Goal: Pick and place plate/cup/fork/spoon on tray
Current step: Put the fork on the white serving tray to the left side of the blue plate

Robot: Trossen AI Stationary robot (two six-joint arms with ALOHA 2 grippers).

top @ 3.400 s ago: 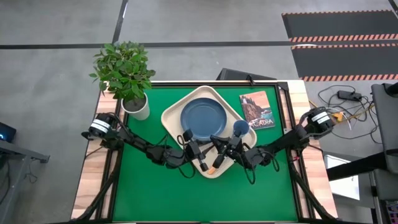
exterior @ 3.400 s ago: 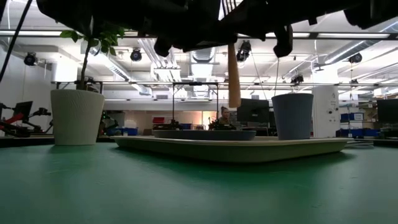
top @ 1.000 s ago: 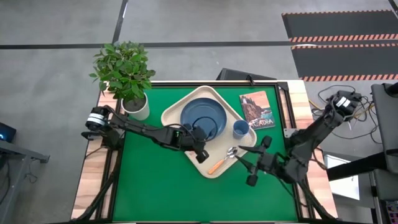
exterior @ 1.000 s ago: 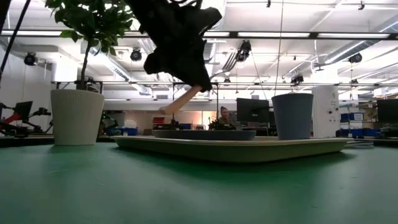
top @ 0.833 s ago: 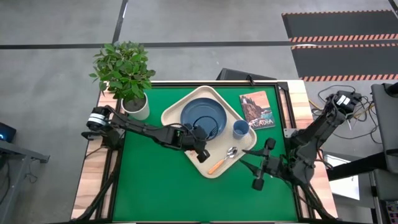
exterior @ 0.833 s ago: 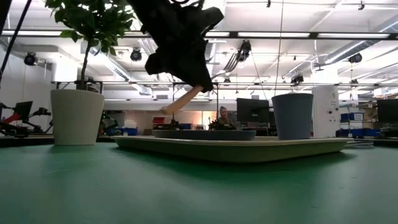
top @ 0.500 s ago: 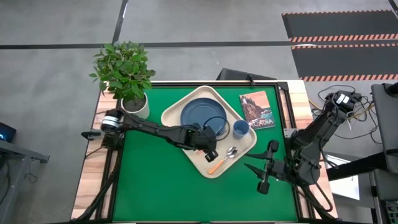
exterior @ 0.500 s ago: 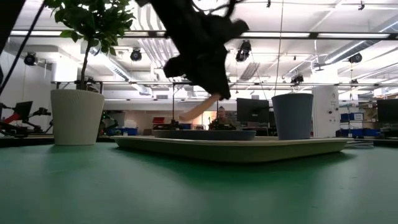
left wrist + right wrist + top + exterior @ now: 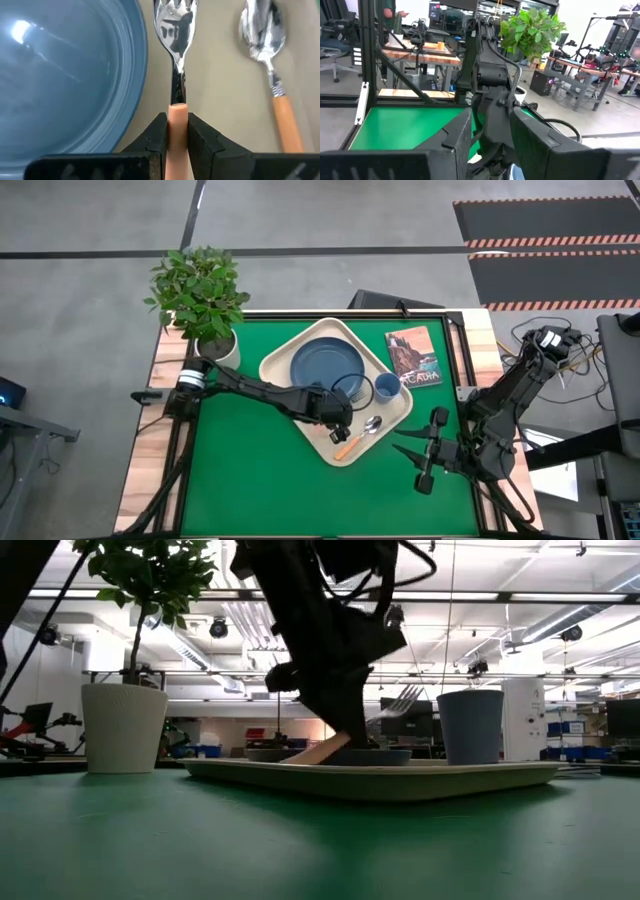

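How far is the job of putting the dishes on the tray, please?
Done: the plate, the cup and the spoon lie on the tray. In hand: the left pincer grips the fork by its handle, low over the tray between plate and spoon. Left: set the fork down and let go. The right pincer waits open, off the tray.

The large cream-beige rectangular tray (image 9: 283, 363) lies on a plain green table mat (image 9: 250, 480). On the tray, the round matte blue plate (image 9: 318, 366) and the small blue cylindrical cup (image 9: 387, 387) match in colour. Beside the plate, the fork (image 9: 176, 45) has shiny silver tines and a light orange-tan handle; the spoon (image 9: 267, 60) has a silver bowl and an orange handle.
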